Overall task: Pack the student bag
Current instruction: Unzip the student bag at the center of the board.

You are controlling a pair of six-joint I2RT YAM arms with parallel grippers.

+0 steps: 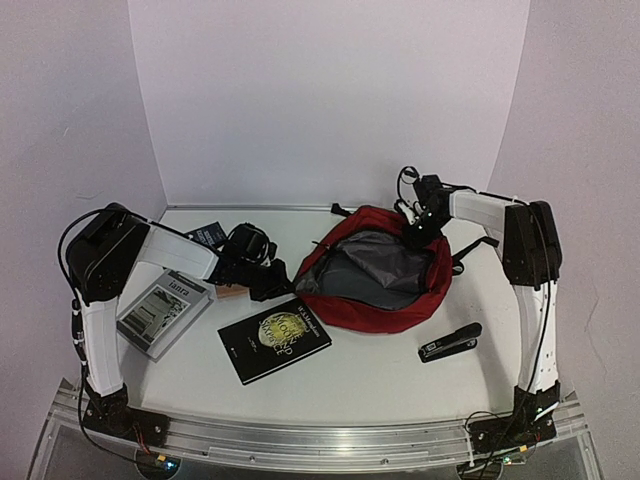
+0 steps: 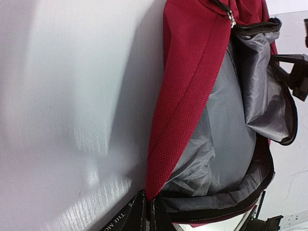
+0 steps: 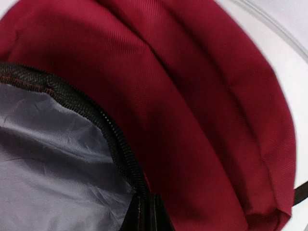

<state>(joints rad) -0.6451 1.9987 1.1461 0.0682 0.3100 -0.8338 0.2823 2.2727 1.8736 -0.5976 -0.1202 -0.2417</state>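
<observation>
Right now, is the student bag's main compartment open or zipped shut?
Open. The student bag lies with its zipper parted and the mouth spread wide, so the grey lining shows in all three views.

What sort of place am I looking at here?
Probably a robot lab booth: white walls box in a table, two arms are bolted to its metal rail, and a bag, book and stapler lie out.
</observation>
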